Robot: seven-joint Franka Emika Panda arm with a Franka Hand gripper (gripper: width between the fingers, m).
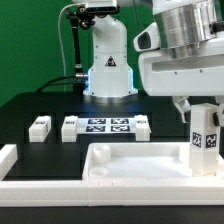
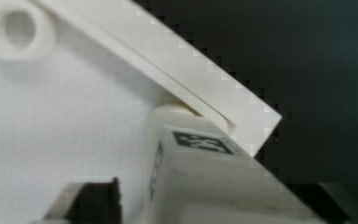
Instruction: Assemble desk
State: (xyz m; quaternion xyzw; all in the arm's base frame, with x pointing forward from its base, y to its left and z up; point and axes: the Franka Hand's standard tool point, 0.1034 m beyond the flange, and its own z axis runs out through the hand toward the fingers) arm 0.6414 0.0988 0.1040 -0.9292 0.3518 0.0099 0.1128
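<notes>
While the leg (image 1: pixel 205 140) stands upright on the desk top (image 1: pixel 110 160) at its corner on the exterior view's right, the arm hangs directly above it. The wrist view looks straight down: the fingers (image 2: pixel 96 200) sit wide, one on either side of the leg, and a strip of white shows between finger and leg. They look parted and appear to hold nothing.

The desk top itself lies rim-up at the front of the dark surface (image 1: pixel 40 100), just inside the white border rail (image 1: pixel 10 157). Further back, the loose legs (image 1: pixel 40 126) wait in a row beside the marker board (image 1: pixel 105 126), well apart from the action.

Here is the danger. Whether that leg is seated firmly in its socket cannot be told from these views. If it is only resting there, any sideways drift as the arm lifts away could let a finger clip it and topple it. A tilted leg would also jam on a further turn rather than tighten. And if a finger drags on the leg on the way up, the whole top could slide against the rail and throw off the remaining corners, including the open hole (image 2: pixel 16 35).
</notes>
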